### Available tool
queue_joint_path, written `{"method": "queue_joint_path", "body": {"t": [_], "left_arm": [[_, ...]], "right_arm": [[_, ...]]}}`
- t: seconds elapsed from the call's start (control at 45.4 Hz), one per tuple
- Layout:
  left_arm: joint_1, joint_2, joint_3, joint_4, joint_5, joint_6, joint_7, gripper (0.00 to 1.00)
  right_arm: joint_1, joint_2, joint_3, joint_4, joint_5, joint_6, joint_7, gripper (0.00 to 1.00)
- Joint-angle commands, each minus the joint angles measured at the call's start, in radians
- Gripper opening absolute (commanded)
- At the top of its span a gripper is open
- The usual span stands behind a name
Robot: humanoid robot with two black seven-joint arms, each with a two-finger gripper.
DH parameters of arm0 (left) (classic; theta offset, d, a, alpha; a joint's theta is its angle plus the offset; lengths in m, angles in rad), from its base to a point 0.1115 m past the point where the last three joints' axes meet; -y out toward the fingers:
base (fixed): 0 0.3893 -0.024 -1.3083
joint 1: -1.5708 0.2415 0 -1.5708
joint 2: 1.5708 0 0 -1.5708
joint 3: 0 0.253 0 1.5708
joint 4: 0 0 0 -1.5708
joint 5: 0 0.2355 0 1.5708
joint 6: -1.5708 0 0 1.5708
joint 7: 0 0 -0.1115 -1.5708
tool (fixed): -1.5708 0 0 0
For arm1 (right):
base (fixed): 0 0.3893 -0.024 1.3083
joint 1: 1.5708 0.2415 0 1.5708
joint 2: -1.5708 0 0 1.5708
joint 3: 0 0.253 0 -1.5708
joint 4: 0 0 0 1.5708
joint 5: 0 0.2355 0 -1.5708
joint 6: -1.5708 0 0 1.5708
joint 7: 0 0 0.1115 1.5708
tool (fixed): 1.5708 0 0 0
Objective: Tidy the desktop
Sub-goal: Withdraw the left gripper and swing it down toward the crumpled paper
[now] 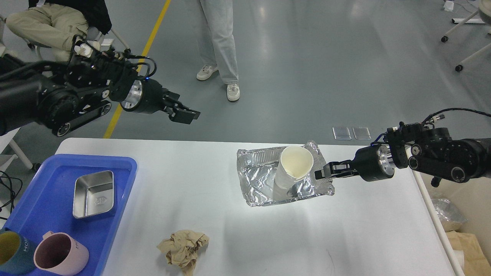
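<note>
The white-grey desktop (215, 184) fills the lower view. A crumpled foil tray (261, 180) lies at its centre-right with a white paper cup (294, 165) leaning inside it. My right gripper (321, 173) comes in from the right and is shut on the foil tray's right rim. My left gripper (187, 115) hangs empty, high above the desktop's far left edge and far from the cup, with its fingers slightly apart. A crumpled brown paper ball (183, 248) lies near the front edge.
A blue plastic tray (57, 226) at the left holds a steel box (94, 193), a pink mug (60, 256) and a teal mug (13, 251). A person (218, 42) stands behind the table. Foil and brown paper (456, 230) lie below the right edge.
</note>
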Motion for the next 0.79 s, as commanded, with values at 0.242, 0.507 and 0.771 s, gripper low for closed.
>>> {"method": "queue_joint_path", "body": {"t": [0.242, 0.507, 0.771], "left_arm": [[0.353, 0.288, -0.584, -0.06, -0.339, 0.0, -0.135, 0.83], [0.607, 0.296, -1.028, -0.047, -0.527, -0.138, -0.048, 0.88], [0.692, 0.347, -1.144, -0.048, -0.729, 0.003, -0.042, 0.85]], "right_arm": [[-0.001, 0.028, 0.004, -0.005, 0.002, -0.001, 0.0, 0.0], [0.001, 0.03, -0.005, -0.003, 0.002, -0.002, -0.001, 0.0], [0.007, 0.031, -0.006, -0.003, 0.034, -0.002, -0.001, 0.0]]}}
